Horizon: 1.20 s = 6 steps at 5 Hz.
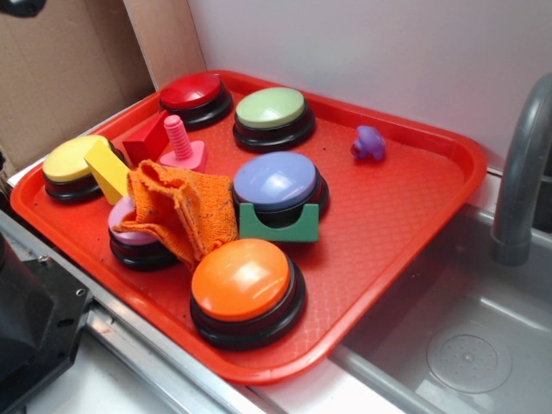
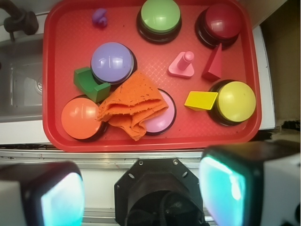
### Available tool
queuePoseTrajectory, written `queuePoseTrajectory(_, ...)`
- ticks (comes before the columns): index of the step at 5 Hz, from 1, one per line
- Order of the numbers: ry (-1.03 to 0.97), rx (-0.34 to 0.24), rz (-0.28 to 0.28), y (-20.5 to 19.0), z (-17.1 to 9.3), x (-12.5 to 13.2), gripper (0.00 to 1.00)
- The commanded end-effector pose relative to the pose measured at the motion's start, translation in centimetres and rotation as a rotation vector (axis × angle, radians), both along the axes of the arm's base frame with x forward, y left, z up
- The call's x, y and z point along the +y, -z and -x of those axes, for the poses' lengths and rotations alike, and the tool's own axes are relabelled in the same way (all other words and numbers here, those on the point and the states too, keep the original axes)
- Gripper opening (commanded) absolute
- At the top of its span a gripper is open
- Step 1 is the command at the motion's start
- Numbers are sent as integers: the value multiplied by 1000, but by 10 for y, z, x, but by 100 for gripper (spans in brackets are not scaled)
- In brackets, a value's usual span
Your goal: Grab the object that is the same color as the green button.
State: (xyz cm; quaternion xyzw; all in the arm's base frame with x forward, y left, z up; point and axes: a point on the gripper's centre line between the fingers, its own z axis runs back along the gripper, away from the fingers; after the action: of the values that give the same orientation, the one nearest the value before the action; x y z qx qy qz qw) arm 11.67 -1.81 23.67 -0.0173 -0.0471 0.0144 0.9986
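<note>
Your gripper (image 2: 150,188) hangs high over the near edge of the red tray (image 2: 56,61), fingers spread wide and empty, likely so you can survey everything first. The dark green arch block (image 2: 89,84) leans against the purple button (image 2: 112,62) at its 8 o'clock, well apart from the green button (image 2: 160,16) at the tray's 12 o'clock. The tray sits on a pale counter beside a grey sink (image 1: 466,345).

**Even light, soft edges**

We see bright, diffuse light from above. Soft glare spots sit on the orange button (image 1: 246,280) and the purple button (image 2: 112,60). Shadows on the red tray (image 1: 405,216) are faint. In the wrist view, the near gripper fingers (image 2: 223,188) are blurred and glowing cyan.
</note>
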Motion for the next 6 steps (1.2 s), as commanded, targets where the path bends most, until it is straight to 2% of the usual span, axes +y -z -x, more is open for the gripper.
queuePoseTrajectory(1,0,0,0,0,0,0,100)
queuePoseTrajectory(3,-9,6,19,23,-22,-23,100)
queuePoseTrajectory(5,-155,-24,-13,65,-53,-50,100)
queuePoseTrajectory(6,-269,-76,-138,87,-70,-68,100)
